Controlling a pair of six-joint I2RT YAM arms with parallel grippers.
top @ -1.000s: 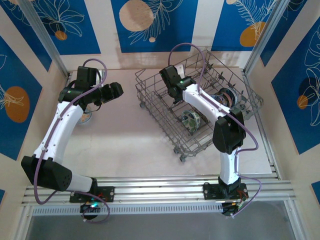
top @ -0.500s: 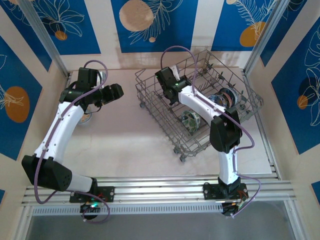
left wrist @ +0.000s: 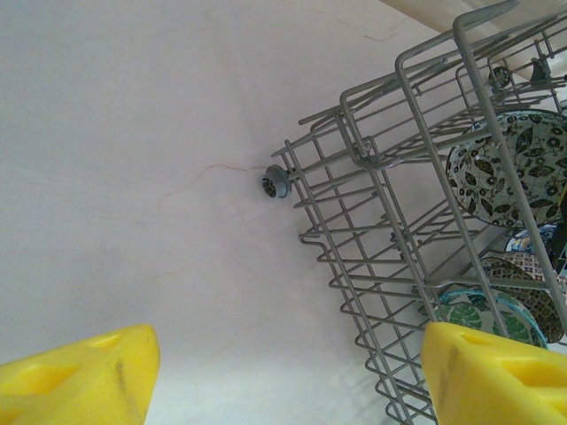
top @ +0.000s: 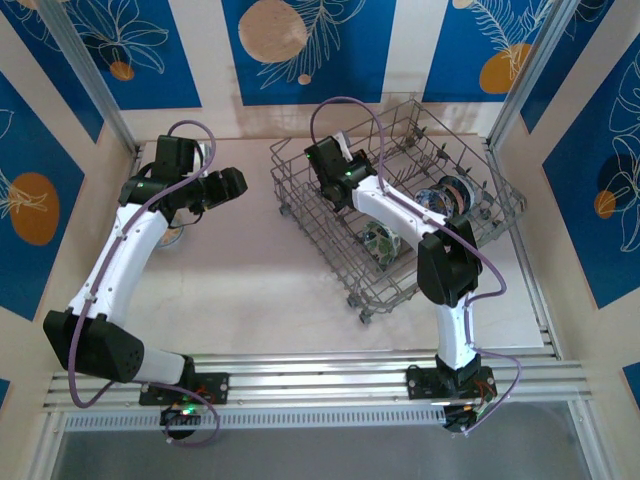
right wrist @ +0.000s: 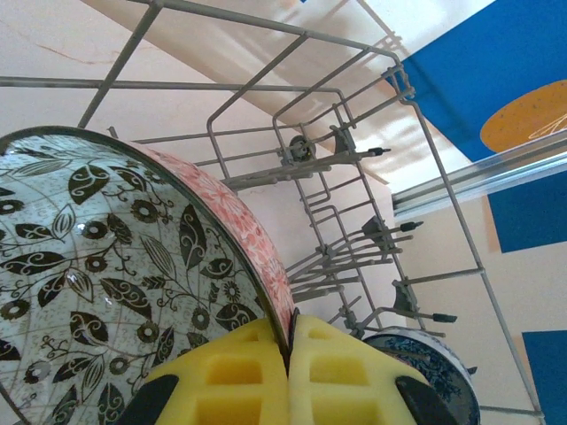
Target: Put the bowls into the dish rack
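Foam of the right fingers (right wrist: 232, 372) is pressed shut on the rim of a pink-sided bowl (right wrist: 115, 266), whose inside carries black leaves on a pale ground. That bowl hangs tilted on edge among the wires of the dish rack (top: 318, 225), toward its far-left part in the overhead view, and is not yet let go. Whether it already sits between tines cannot be told. Just past the fingers, lower in the basket, lies a blue-and-white bowl (right wrist: 425, 359).

The left fingers (left wrist: 80, 372) stand wide apart with nothing between them, above the bare worktop (left wrist: 133, 177) and just off the rack's corner wheel (left wrist: 275, 182). Through the wires from that side, the black-leaved bowl (left wrist: 509, 168) hangs on edge and a teal-rimmed green leaf-patterned bowl (left wrist: 483, 314) lies nearer, with more patterned ware behind them too crowded to count.

By this showing the job looks well past halfway: several bowls are in the rack and one more is being placed. A small round thing (top: 172, 237) on the worktop, partly hidden under the left arm, may be a bowl left to load. That is a guess.

No brand, label or writing can be read anywhere. The wall panels bear only painted leaves and discs.
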